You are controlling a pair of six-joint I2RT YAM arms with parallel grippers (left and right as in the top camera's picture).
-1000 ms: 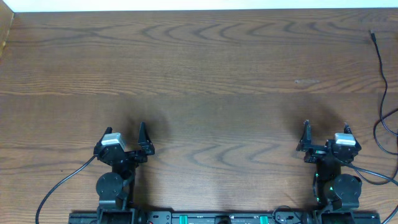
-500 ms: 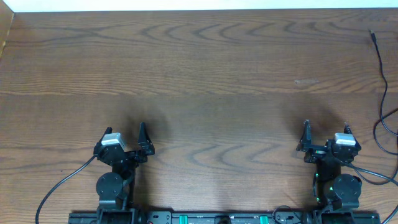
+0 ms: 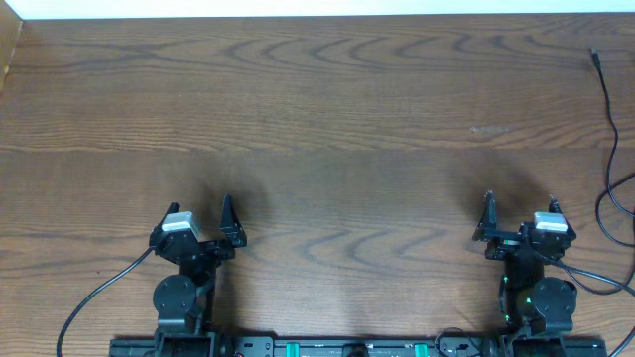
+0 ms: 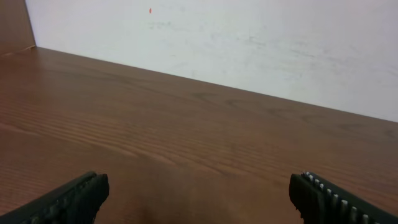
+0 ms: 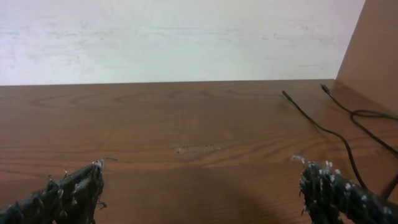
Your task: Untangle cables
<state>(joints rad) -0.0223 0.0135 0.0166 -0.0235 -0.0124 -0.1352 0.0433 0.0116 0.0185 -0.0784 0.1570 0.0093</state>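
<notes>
1. While both arms sit at the near edge of the wooden table (image 3: pixel 317 119), the cables (image 3: pixel 613 119) lie far off at its right border, well apart from either gripper.
2. Overhead view: one thin black cord runs from a small plug tip (image 3: pixel 593 55) near the far right corner, down along the right edge, and curls into loose bends level with the right arm. How the strands cross cannot be told at this size.
3. Right wrist view: the cables (image 5: pixel 303 112) appear as two thin black strands on the right side of the tabletop. One runs diagonally toward the camera, and the other loops close to the brown side panel (image 5: pixel 373 50).
4. Left gripper (image 3: pixel 198 213): its fingers are spread wide and nothing lies between them. In the left wrist view the left gripper (image 4: pixel 199 183) frames only bare wood and a white wall (image 4: pixel 217 37).
5. Right gripper (image 3: pixel 521 210): its fingers are likewise spread wide and hold nothing. In the right wrist view the right gripper (image 5: pixel 202 171) shows ribbed pads (image 5: pixel 323 180) flecked with whitish specks.
6. Pale scuff (image 3: pixel 488 129) on the wood, ahead of the right gripper and left of the cables.
7. Thicker black wire (image 3: pixel 99 293) trailing from the left gripper across the near left of the table.
</notes>
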